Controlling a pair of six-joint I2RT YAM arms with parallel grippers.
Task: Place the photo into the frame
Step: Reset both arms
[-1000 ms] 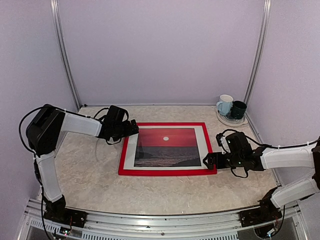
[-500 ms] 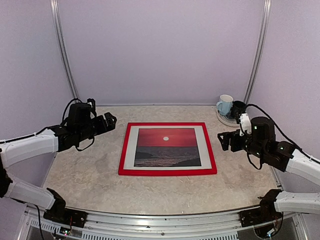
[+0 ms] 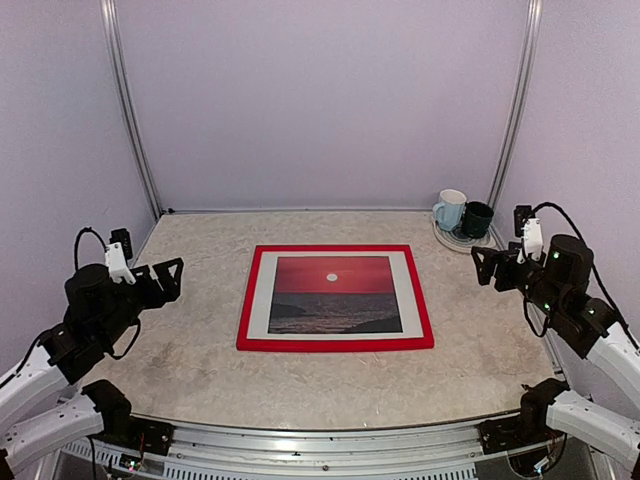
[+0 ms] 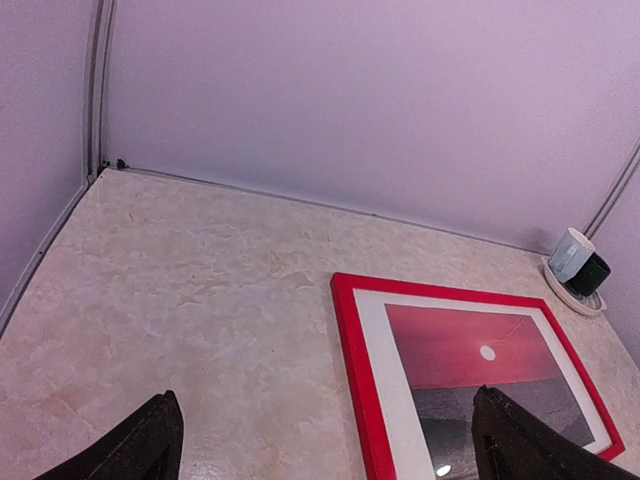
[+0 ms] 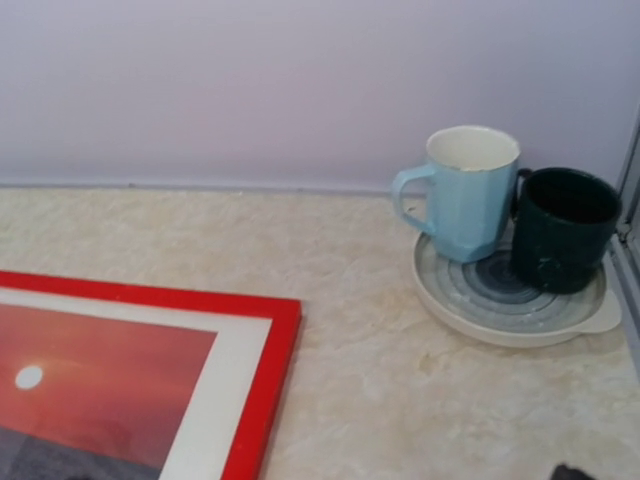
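Within the frame [image 3: 335, 343] lies the photo [image 3: 334, 293] (finished, we judge): left end effector [image 3: 172, 280] and right end effector [image 3: 481, 268] released, aside.

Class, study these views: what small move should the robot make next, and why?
Probably none beyond resting both arms: the photo appears seated flat inside the red frame, white mat bordering it, while the left pincer and the right pincer hang open, empty, well clear of it.

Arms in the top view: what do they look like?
Left arm and right arm: white shells, black joints, loose black cables looping at the wrists. Left hand and right hand: black, two-fingered, a small white block behind each.
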